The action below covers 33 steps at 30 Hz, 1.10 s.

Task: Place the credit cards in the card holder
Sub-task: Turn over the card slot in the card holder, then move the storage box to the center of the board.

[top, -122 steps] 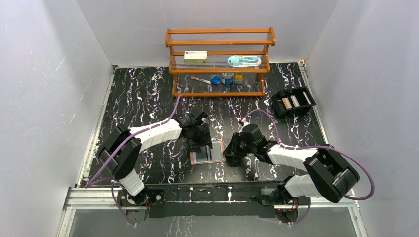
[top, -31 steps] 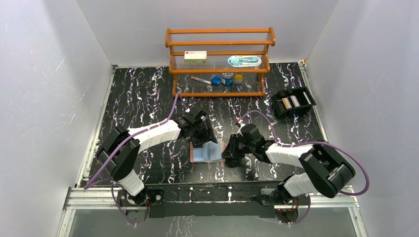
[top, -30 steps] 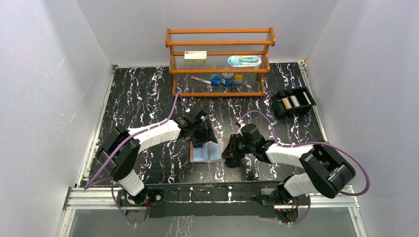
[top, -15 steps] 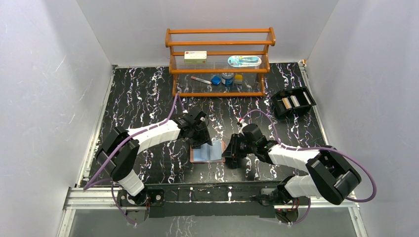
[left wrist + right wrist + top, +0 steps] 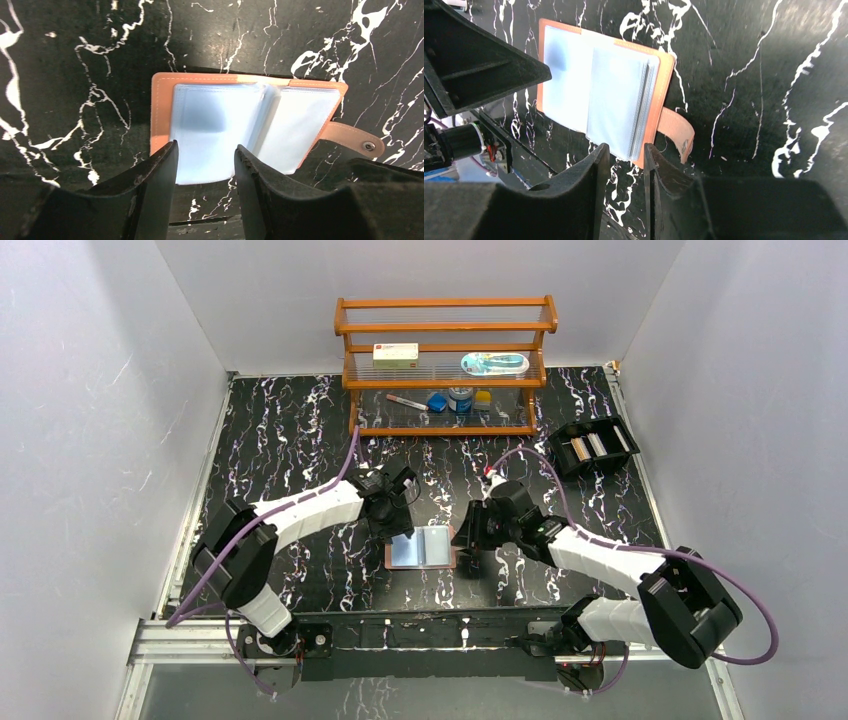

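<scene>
The card holder [image 5: 421, 549] lies open and flat on the table, tan leather with bluish clear sleeves [image 5: 215, 125] and a snap tab [image 5: 361, 143] on its right. In the top view, my left gripper [image 5: 396, 517] hovers just behind its far left corner, open and empty [image 5: 206, 149]. My right gripper [image 5: 468, 537] hangs by the right edge, apart from it, jaws open with nothing between [image 5: 626, 148]. Whitish credit cards [image 5: 589, 446] stand in the black tray at the far right. Whether the sleeves [image 5: 616, 100] hold any cards I cannot tell.
The black compartment tray [image 5: 621, 428] sits at the far right near the wall. A wooden shelf rack [image 5: 445, 365] at the back holds a white box with a red label [image 5: 396, 354] and small items. White walls close in three sides.
The raised sleeve page has dropped flat. Both grippers have drawn back from the card holder, the left towards the far left, the right slightly upwards. Left jaws narrowed, right jaws widened.
</scene>
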Motion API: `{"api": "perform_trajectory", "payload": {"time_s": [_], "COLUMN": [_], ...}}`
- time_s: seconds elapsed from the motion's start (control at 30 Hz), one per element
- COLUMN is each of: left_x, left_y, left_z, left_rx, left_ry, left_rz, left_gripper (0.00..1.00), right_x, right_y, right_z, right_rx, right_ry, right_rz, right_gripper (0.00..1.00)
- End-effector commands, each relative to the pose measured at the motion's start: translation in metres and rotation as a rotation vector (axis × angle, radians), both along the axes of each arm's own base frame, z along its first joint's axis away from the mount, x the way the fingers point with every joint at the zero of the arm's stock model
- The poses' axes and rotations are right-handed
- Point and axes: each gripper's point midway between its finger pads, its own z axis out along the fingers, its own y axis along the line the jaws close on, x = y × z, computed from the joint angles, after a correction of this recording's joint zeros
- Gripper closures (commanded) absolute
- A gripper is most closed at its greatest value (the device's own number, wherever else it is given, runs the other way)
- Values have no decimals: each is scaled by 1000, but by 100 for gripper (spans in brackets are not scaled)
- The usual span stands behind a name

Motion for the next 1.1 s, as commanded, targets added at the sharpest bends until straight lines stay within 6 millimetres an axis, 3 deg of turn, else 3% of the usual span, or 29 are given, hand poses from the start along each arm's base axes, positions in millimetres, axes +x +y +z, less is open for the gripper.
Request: {"api": "perform_trajectory", "payload": {"time_s": [0.0,0.2,0.4,0.47,0.6,0.8,0.9,1.0,1.07], "left_x": [8,18,18,19,19,17,16,12,12], "left_y": [14,18,20,21,22,29,38,46,43], "left_z": [31,64,94,105,122,132,125,109,109], "left_rx": [46,22,-29,-44,-52,-27,15,40,30], "left_ry": [-94,-225,-337,-379,-447,-502,-511,-514,-514], "left_rz": [-6,-67,-154,-184,-267,-349,-380,-399,-408], "left_gripper": [56,46,38,34,3,2,2,2,2], "right_x": [29,67,125,146,191,235,249,264,274], "right_y": [-2,-22,-64,-87,-146,-241,-278,-320,-339], "right_z": [34,63,92,99,107,103,100,82,76], "right_rx": [-40,-172,-332,-399,-606,-827,-929,-1028,-1064], "right_ry": [-156,-301,-405,-429,-470,-368,-326,-236,-170], "right_rz": [7,-23,-118,-162,-281,-456,-513,-530,-545], "right_gripper": [59,55,52,52,51,50,50,50,50]}}
